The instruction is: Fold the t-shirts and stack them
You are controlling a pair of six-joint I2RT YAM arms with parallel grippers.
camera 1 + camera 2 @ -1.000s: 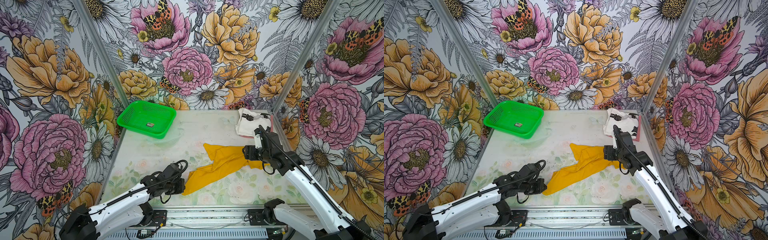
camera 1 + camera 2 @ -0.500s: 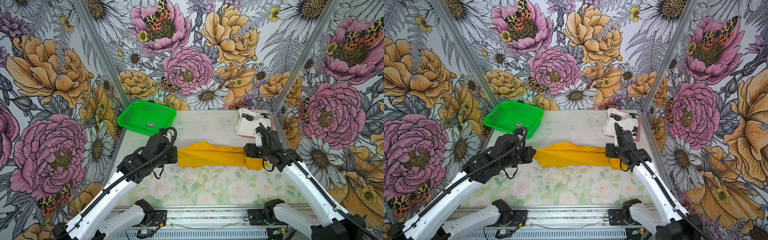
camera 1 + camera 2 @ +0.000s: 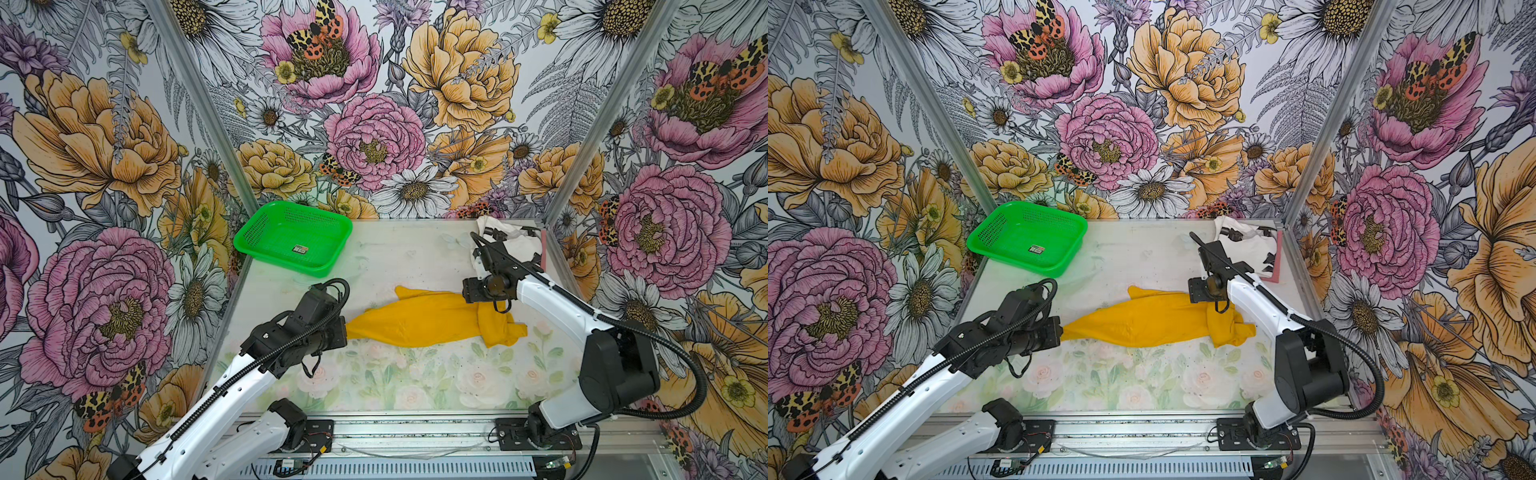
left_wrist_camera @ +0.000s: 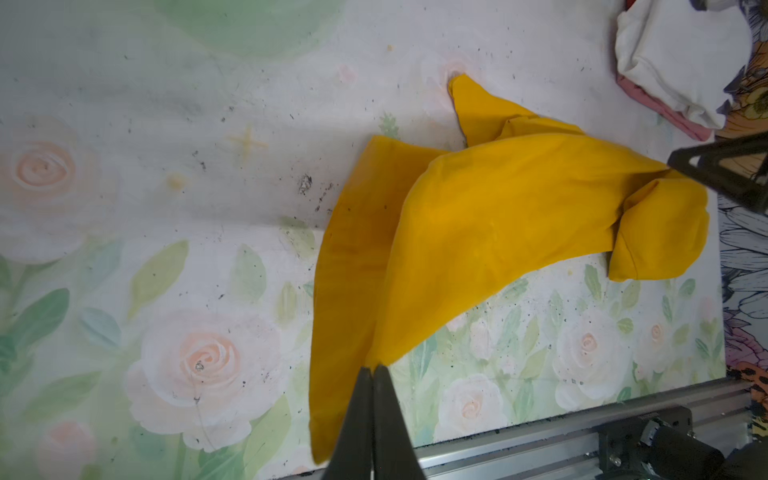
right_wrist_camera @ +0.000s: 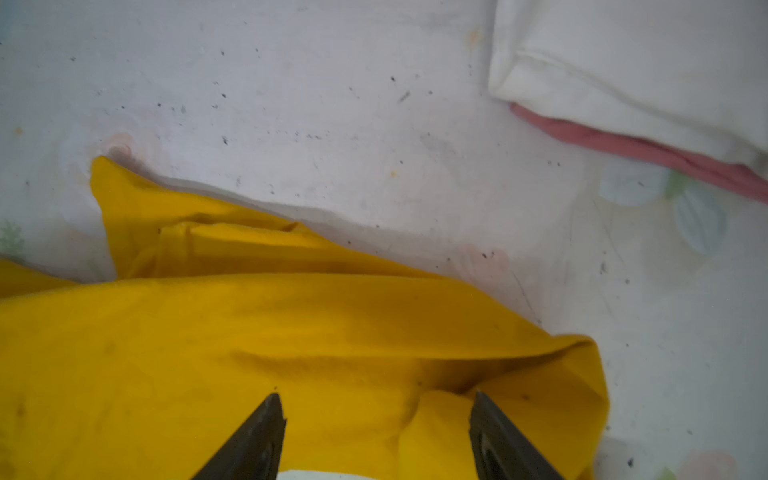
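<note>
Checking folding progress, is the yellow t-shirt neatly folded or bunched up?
Bunched up. The yellow t-shirt stretches as a rumpled roll, one end pinched in the left gripper, the other lumpy.

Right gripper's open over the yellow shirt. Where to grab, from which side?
Probably the bunched end of the yellow shirt under the right gripper, from above: the cloth heaps into a raised fold there. The left gripper holds the opposite end.
</note>
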